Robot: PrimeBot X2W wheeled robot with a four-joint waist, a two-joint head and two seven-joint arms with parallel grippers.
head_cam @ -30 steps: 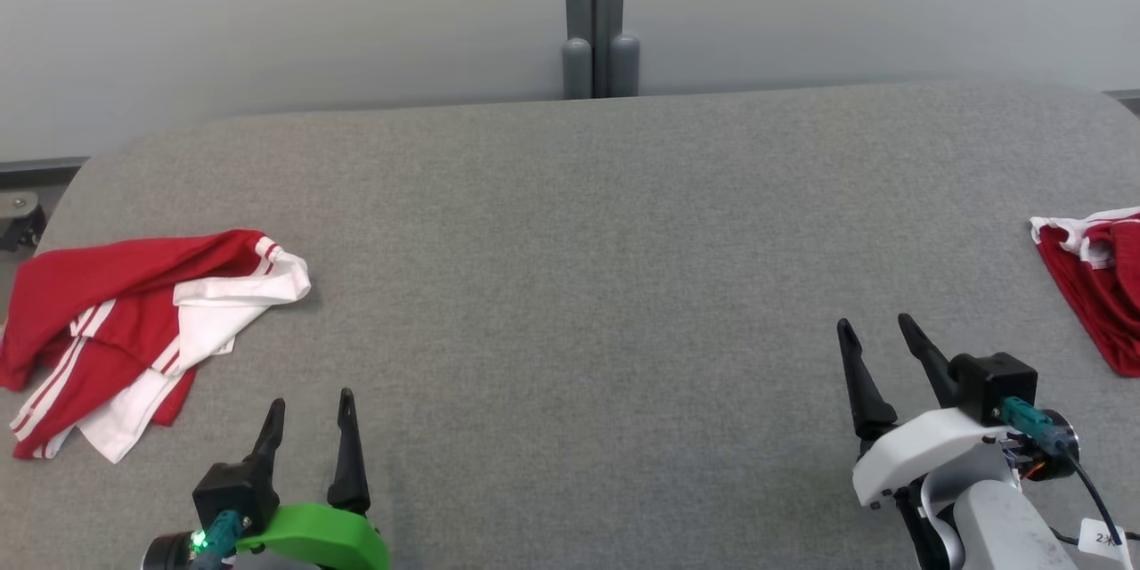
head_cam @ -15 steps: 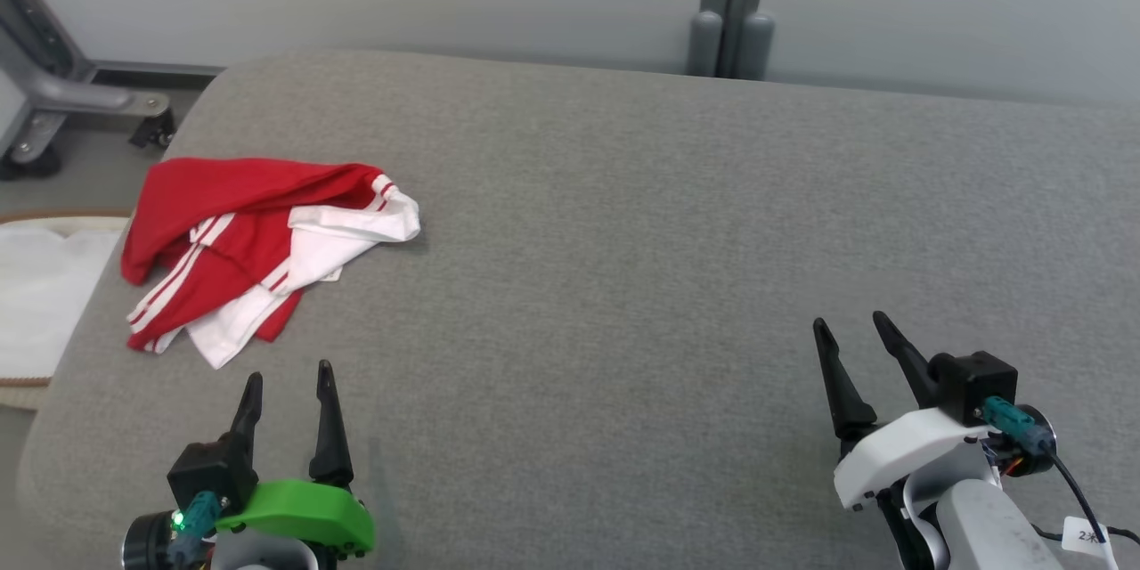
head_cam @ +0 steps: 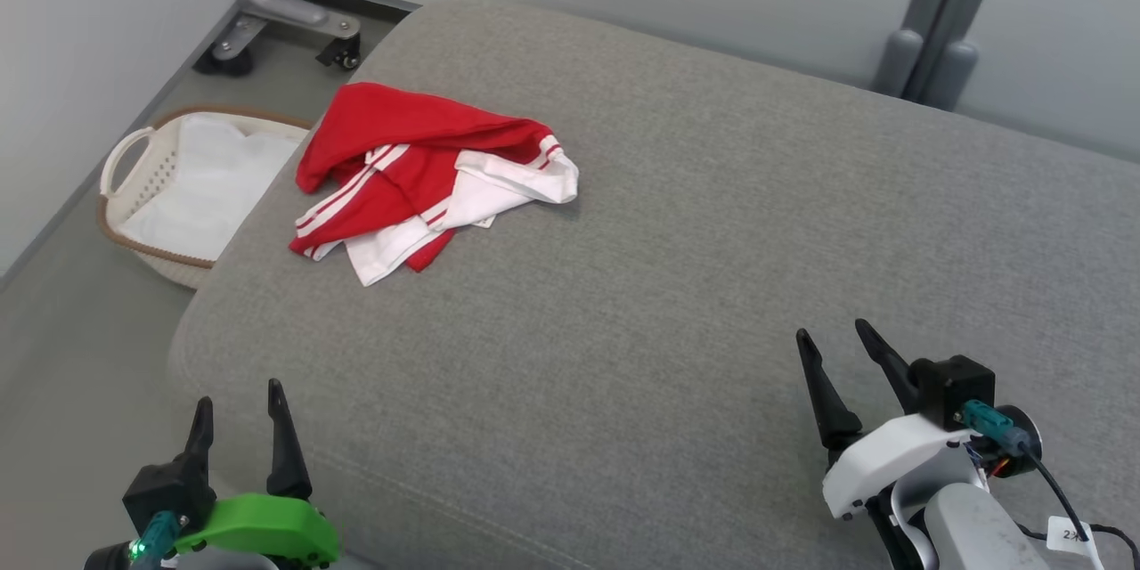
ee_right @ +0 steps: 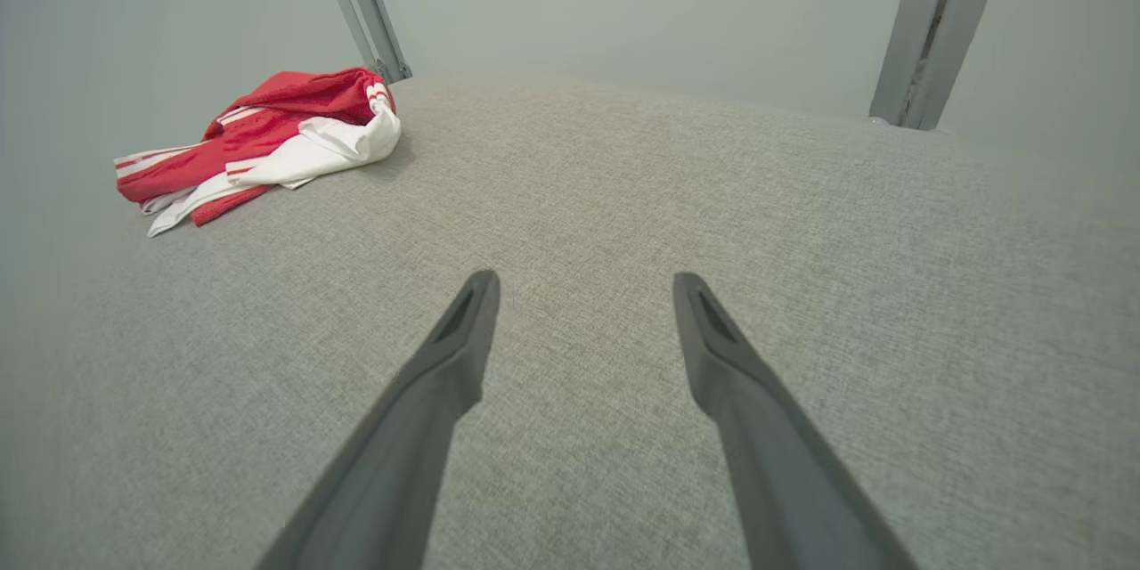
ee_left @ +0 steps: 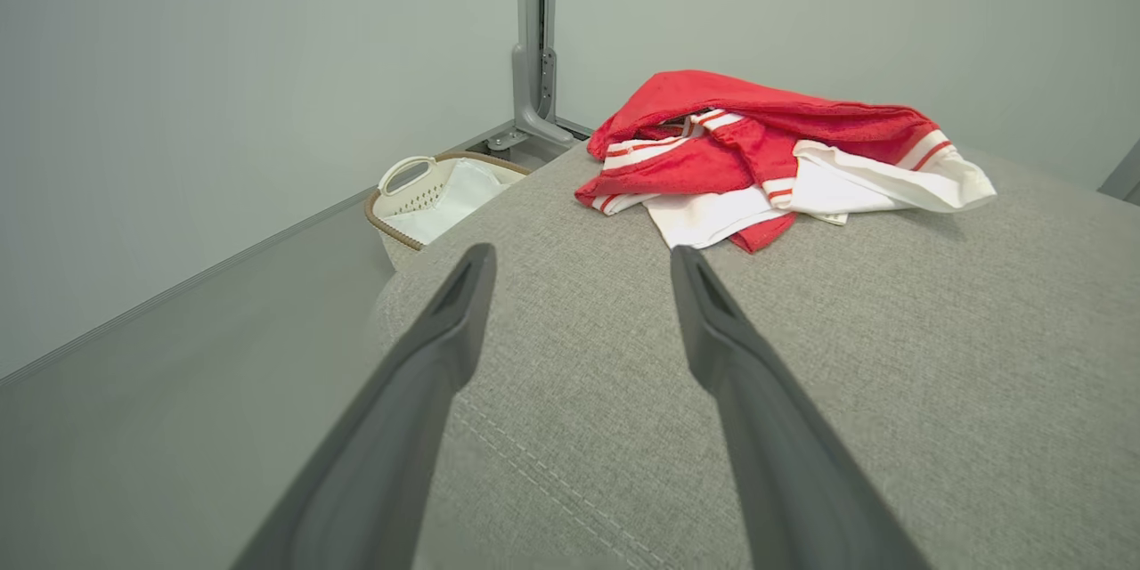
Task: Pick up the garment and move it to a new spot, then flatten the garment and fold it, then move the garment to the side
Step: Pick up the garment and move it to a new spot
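A crumpled red and white garment (head_cam: pixel 419 178) with striped trim lies near the left end of the grey padded table (head_cam: pixel 712 223). The left wrist view has the garment (ee_left: pixel 766 151) ahead and slightly right of the fingers. From the right wrist the garment (ee_right: pixel 267 142) sits far off at the upper left. My left gripper (head_cam: pixel 236 399) hangs open at the table's near left corner, well short of the cloth, with nothing between its fingers. Over the table's near right part my right gripper (head_cam: pixel 835 340) is open and empty too.
A white basket (head_cam: pixel 134 196) lined with white cloth stands on the floor just left of the table; in the left wrist view the basket (ee_left: pixel 401 196) shows beside the table edge. A grey wheeled stand (head_cam: pixel 276 13) is behind it. A grey post (head_cam: pixel 935 27) rises past the far edge.
The head camera has swung left: the garment now sits nearer the picture's middle and the basket and floor have come into view. Both grippers stay open; the cloth has not moved.
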